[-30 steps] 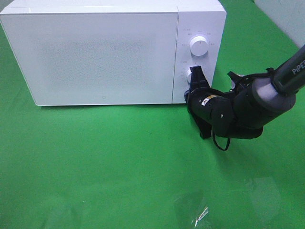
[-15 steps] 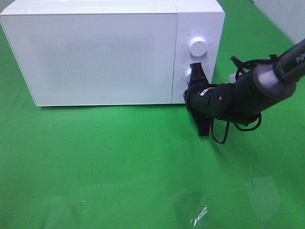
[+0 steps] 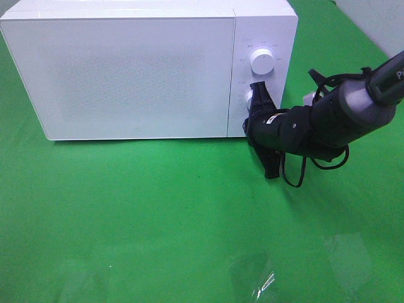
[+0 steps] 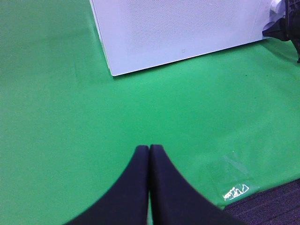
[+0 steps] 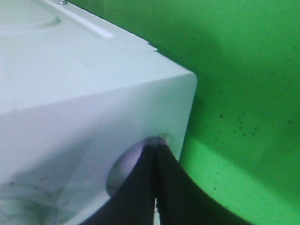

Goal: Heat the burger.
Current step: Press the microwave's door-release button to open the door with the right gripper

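Note:
The burger is out of view. A white microwave point(image 3: 132, 69) stands at the back of the green cloth with its door closed. My right gripper point(image 3: 257, 90) is shut, its black fingertips pressed against the lower knob point(image 3: 249, 97) on the control panel, below the upper knob point(image 3: 262, 60). In the right wrist view the closed fingers point(image 5: 156, 149) meet at the knob's edge point(image 5: 125, 168). My left gripper point(image 4: 149, 149) is shut and holds nothing, hovering over the cloth in front of the microwave point(image 4: 178, 28).
Clear tape patches point(image 3: 252, 278) shine on the cloth near the front edge. Dark carpet point(image 4: 276, 206) shows past the cloth's edge. A pale surface point(image 3: 379, 19) borders the back right corner.
My right wrist has turned and the forearm has risen slightly while the fingertips stayed at the lower knob. The microwave door remains closed.

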`<state>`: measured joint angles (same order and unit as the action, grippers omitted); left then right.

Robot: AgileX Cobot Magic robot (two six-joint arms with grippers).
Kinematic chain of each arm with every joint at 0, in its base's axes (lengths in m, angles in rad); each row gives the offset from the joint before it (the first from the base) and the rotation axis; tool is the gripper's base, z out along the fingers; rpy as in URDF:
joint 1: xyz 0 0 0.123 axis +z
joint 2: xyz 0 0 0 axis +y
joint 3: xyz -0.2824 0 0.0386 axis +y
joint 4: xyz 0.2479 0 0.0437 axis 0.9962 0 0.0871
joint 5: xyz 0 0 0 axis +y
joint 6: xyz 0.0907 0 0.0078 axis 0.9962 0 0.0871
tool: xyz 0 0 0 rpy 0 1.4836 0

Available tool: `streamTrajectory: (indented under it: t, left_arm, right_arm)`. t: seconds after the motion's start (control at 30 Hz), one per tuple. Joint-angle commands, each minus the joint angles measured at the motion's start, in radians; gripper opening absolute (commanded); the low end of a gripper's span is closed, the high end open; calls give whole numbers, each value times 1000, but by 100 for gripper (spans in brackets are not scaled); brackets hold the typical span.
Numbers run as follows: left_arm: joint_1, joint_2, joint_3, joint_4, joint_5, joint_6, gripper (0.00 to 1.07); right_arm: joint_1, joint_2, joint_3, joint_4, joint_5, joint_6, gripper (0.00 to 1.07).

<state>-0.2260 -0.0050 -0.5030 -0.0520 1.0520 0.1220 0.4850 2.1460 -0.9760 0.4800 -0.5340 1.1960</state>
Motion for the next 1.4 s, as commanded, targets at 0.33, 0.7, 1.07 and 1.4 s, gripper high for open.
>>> streamTrajectory:
  t: [0.33,0.7,1.07,1.4]
  left_arm:
    - [2,-23,4,4,-12,1,0]
    - [2,-23,4,4,-12,1,0]
    - [2,-23,4,4,-12,1,0]
    - [2,-23,4,4,-12,1,0]
  right_arm:
    - [-16,-169,192,-284,-361,-40,0]
    - [-16,-187,250,-507,-222,-203,0]
    - [-20,-187,241,-438,-148,-685,0]
    - [-31,-140,151,-360,-159,-747,0]
